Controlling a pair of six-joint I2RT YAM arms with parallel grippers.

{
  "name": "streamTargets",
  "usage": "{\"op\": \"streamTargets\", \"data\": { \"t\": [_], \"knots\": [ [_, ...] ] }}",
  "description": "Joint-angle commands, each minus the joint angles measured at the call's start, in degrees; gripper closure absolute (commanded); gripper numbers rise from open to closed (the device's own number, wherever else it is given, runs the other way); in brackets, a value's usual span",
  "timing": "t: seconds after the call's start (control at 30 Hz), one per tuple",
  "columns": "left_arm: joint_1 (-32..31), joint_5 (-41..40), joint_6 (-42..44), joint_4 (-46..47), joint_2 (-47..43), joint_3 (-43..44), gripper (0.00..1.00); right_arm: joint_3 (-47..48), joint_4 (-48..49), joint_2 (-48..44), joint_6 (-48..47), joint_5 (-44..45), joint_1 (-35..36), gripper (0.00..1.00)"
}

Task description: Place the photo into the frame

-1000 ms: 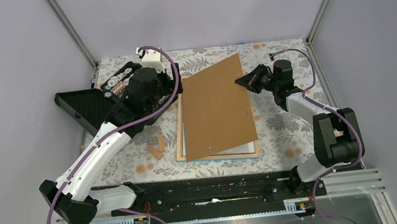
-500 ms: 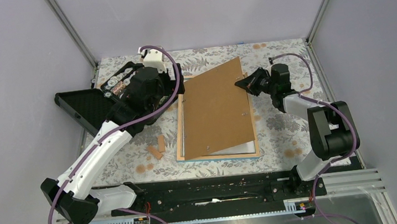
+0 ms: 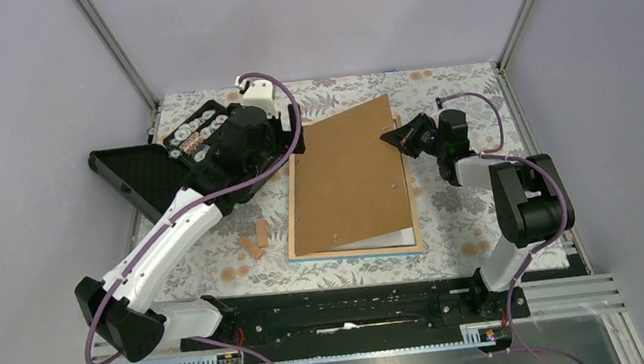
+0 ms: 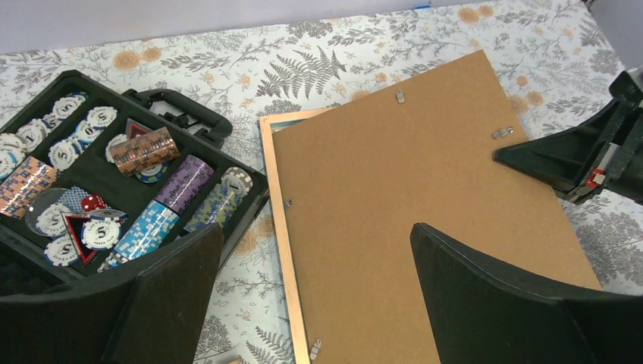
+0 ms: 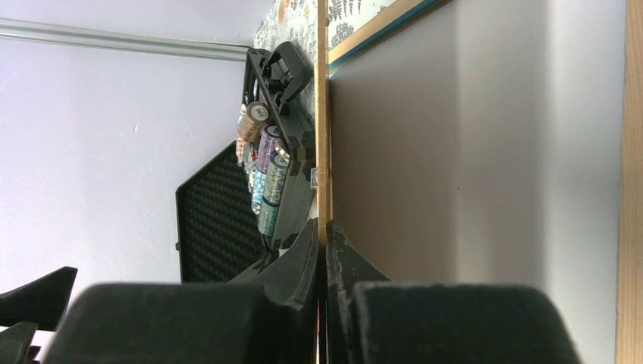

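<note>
The frame (image 3: 291,212) lies face down on the floral table, its light wood rim (image 4: 282,258) up and a blue edge along its near side. A brown backing board (image 3: 350,179) rests slanted over it. My right gripper (image 3: 393,136) is shut on the board's right edge, and the thin edge (image 5: 323,152) runs between its fingers. The photo shows as a broad white sheet (image 3: 392,239) under the board. My left gripper (image 4: 318,296) hangs open over the frame's left rim and holds nothing.
An open black case (image 3: 196,136) of poker chips (image 4: 114,189) stands left of the frame, its lid (image 3: 132,175) folded out further left. Two small wooden blocks (image 3: 255,239) lie near the frame's left side. Enclosure walls surround the table.
The right gripper has brought the backing board lower. The left arm has shifted slightly down and right.
</note>
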Motion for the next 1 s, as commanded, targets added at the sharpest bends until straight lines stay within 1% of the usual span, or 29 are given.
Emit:
{"op": "streamTargets", "data": {
  "t": [0.0, 0.1, 0.23, 0.3, 0.37, 0.57, 0.73, 0.87, 0.97],
  "knots": [
    [-0.2, 0.4, -0.5, 1.2, 2.0, 1.7, 0.01, -0.4, 6.2, 1.0, -2.8, -0.8, 1.0, 1.00],
    [-0.9, 1.0, -1.4, -1.5, 4.3, 3.3, 0.01, -0.4, 6.2, 0.5, -4.7, -0.5, 0.9, 1.00],
    [-0.9, 2.1, -4.6, -6.4, 6.2, 4.6, 0.01, 0.6, 5.9, 1.6, -5.9, -1.3, 0.9, 1.00],
    [-0.8, 3.1, -6.4, -8.9, 6.5, 4.5, 0.01, 1.0, 6.6, 2.3, -6.7, -2.9, 0.8, 1.00],
    [-0.1, 5.0, -7.7, -10.1, 6.3, 2.5, 0.01, 1.0, 6.9, 1.9, -7.3, -3.1, 0.6, 1.00],
    [4.1, 11.0, -10.4, -9.2, 5.4, -5.4, 0.01, 1.3, 9.2, 1.5, -5.1, -4.5, -1.2, 1.00],
    [7.5, 14.3, -11.7, -9.9, 6.8, -7.2, 0.02, 2.6, 8.3, 2.0, -4.6, -5.5, -1.2, 1.00],
    [8.8, 15.7, -12.5, -9.0, 7.3, -8.9, 0.06, 3.6, 7.1, 1.8, -5.3, -5.5, -1.4, 1.00],
    [10.4, 18.8, -13.8, -7.4, 7.8, -11.1, 0.11, 3.9, 6.1, 1.4, -5.7, -4.8, -1.9, 1.00]
  ]
}}
